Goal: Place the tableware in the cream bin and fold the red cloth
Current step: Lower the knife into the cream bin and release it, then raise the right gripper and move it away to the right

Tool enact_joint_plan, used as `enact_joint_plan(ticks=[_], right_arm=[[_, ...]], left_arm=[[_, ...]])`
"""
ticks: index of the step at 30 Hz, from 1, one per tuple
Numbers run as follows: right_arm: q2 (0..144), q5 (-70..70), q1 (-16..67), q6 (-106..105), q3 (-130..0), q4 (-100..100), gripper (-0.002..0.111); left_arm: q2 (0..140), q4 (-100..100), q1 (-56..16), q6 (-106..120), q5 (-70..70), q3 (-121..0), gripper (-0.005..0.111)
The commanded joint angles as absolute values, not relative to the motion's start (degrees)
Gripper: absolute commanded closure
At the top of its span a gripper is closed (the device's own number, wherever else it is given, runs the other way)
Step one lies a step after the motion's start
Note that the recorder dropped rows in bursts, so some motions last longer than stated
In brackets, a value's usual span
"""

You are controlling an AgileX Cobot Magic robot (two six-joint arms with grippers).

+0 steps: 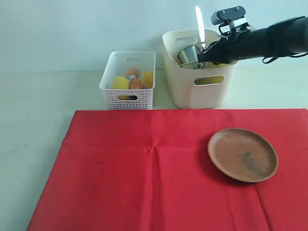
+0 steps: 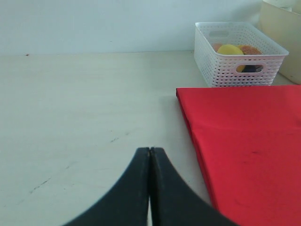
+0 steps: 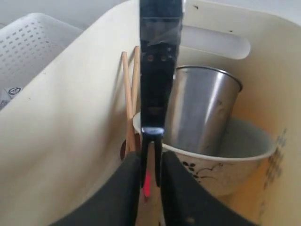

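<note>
Jaws of the right gripper (image 3: 151, 165) are clamped on the handle of the silver knife (image 3: 159, 70), which stands upright with its blade pointing up above the rim of the cream bin (image 1: 199, 91). The gripper itself hangs just over the bin's open top.

Inside the bin, directly below the knife, a white bowl (image 3: 211, 172) with a dark flower print holds the steel cup (image 3: 200, 113), which leans tilted in it. The pair of wooden chopsticks (image 3: 128, 103) stands against the bin's inner wall, just beside the bowl.

Just beside the bin stands the white perforated basket (image 1: 129, 91) with yellow and orange food in it. The red cloth (image 1: 144, 178) lies spread flat in front of the bin, its far edge close to the bin's base. The round brown plate (image 1: 243, 154) rests on the cloth, apart from the bin.

Well apart from the bin, past the basket and the cloth's corner, the left gripper (image 2: 150, 155) hangs over the bare table (image 2: 84, 103), fingers pressed together on nothing.
</note>
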State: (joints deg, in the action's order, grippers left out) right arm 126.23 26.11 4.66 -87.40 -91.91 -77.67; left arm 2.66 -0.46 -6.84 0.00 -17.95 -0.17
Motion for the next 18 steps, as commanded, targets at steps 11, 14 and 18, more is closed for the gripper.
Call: enact_joint_plan(ticks=[11,14,18], right_arm=[[119.0,33.2,4.6,-49.0,-92.6,-50.5,0.062],[115.8,39.1,4.6,-38.5,-92.4,-40.9,0.062],[113.6,45.8,4.6,-34.4,-92.3,-38.6,0.062]], left_arm=[[2.4,-0.8,-6.6,0.0,-17.7,0.0,0.107],[2.4,-0.8,-6.6,0.0,-17.7,0.0,0.107],[2.4,-0.8,-6.6,0.0,-17.7,0.0,0.107]])
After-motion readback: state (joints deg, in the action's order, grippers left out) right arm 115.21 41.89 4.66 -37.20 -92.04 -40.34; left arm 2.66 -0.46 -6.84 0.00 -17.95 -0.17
